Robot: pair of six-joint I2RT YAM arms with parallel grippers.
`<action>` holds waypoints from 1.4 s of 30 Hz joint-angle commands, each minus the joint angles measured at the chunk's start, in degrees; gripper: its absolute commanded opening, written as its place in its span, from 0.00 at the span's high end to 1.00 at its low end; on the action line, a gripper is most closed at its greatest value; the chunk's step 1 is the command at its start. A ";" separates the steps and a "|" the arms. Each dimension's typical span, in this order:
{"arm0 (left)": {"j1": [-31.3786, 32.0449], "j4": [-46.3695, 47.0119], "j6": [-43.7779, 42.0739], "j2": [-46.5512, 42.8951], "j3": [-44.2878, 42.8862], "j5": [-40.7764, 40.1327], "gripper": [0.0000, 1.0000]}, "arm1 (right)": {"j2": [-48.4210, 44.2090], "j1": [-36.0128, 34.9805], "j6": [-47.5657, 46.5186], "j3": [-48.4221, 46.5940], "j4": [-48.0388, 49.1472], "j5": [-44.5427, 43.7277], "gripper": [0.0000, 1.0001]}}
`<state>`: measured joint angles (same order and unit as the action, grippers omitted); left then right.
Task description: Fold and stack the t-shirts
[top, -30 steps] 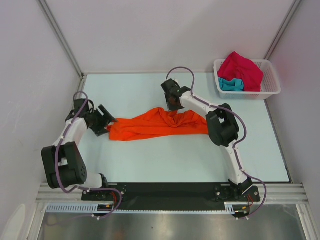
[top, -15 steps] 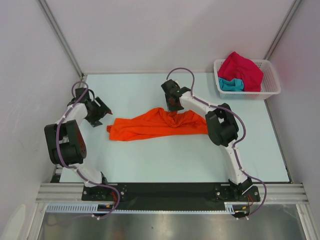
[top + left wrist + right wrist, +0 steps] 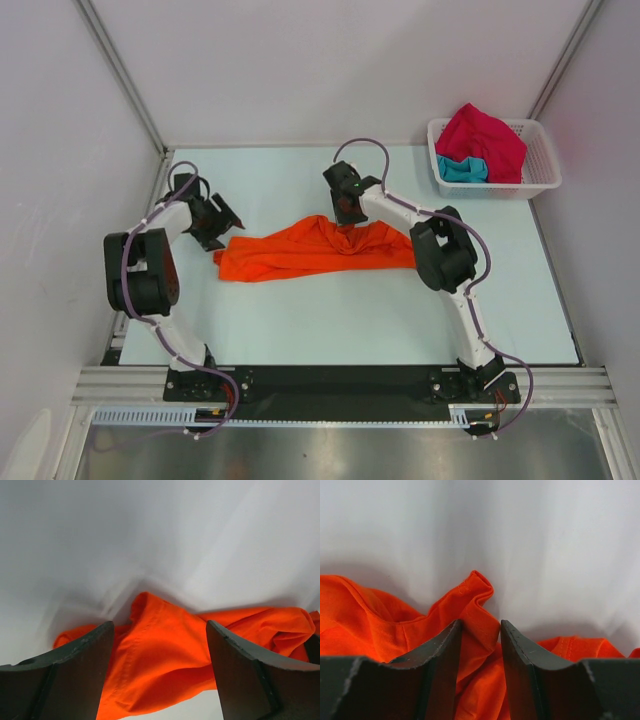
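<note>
Task is at an early stage, judging by the layout: nothing folded, no stack begun; orange t-shirt (image 3: 315, 250) lies bunched in a long rumpled band across the middle of the table (image 3: 350, 320), not spread flat, sleeves and hem not sorted out; it looks like it needs pulling out flat before any fold, then 2 more shirts to do, then stacking

Right gripper (image 3: 478, 625) sits at the far edge of the band, approx mid-length; in the wrist view its jaws stand narrow w/ a raised ridge of orange cloth filling the gap between them; whether it is pinching the shirt there yet, and how firmly, can't be told

Left gripper (image 3: 159, 626) is spread wide and holds nothing; it hangs just beside the shirt's left end, the wrist view looking past both fingers at that end of the cloth, which shows between them

White lattice basket (image 3: 545, 150) stands in the far right corner, well apart from the orange shirt; inside, a crimson-pink t-shirt (image 3: 485, 140) is heaped above the rim, unfolded; a teal t-shirt (image 3: 462, 168) shows under it at the near left side; whether anything else lies beneath is hidden
</note>
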<state>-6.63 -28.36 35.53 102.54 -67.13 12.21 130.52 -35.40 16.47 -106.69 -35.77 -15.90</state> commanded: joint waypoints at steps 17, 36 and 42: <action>3.29 3.22 1.30 5.04 -2.65 4.31 1.00 | -2.02 1.03 0.14 2.46 2.28 1.66 0.85; 2.94 -5.82 -4.76 -3.84 -16.60 0.10 1.00 | -15.37 5.69 -7.41 -5.71 -1.23 -8.61 1.00; 1.54 -11.45 -6.26 -7.35 -24.70 0.53 1.00 | -20.12 6.22 -9.96 -13.18 -4.56 -12.83 1.00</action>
<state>-3.64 -35.75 31.66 100.27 -85.38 13.50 116.66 -28.99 9.43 -113.86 -37.89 -23.53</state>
